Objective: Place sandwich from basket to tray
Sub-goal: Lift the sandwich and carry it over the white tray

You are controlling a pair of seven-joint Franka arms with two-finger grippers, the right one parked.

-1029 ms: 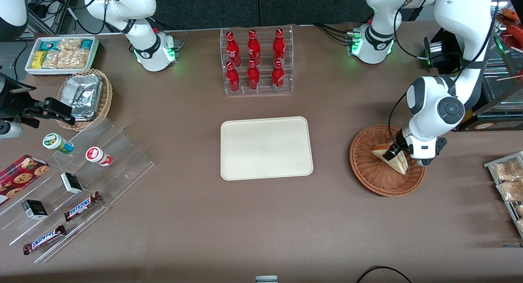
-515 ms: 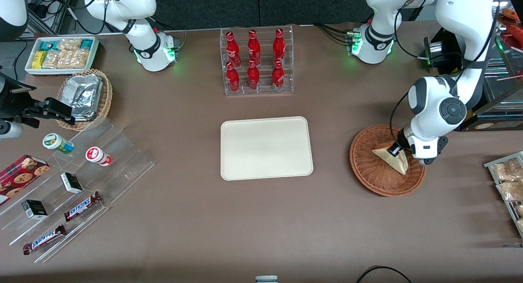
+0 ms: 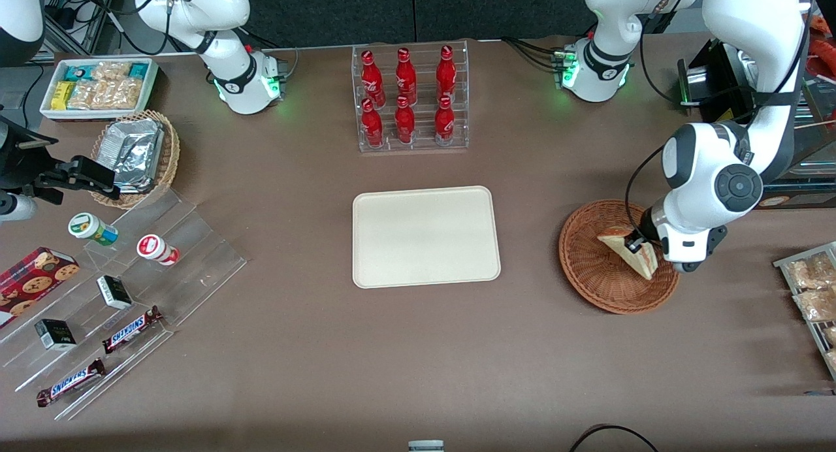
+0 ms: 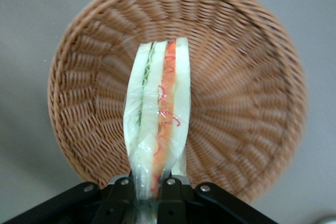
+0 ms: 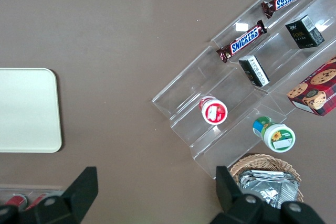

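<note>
The sandwich point(image 3: 628, 253) is a wrapped triangular wedge of pale bread with red-orange and green layers point(image 4: 157, 116). My left gripper point(image 3: 635, 244) is shut on its end and holds it raised over the reddish-brown wicker basket point(image 3: 591, 272), which fills the left wrist view point(image 4: 247, 93). Both black fingers point(image 4: 122, 192) press the wrapped wedge from either side. The cream tray point(image 3: 426, 236) lies flat at the table's middle, toward the parked arm's end from the basket, with nothing on it; its corner shows in the right wrist view point(image 5: 26, 109).
A clear rack of red bottles point(image 3: 408, 99) stands farther from the front camera than the tray. A wire rack of snack bags point(image 3: 810, 295) lies at the working arm's table end. A tan foil basket point(image 3: 137, 155), a snack box point(image 3: 98, 86) and acrylic steps point(image 3: 124, 295) lie toward the parked arm's end.
My left gripper has risen slightly with the sandwich in it; the wedge has lifted off the basket floor.
</note>
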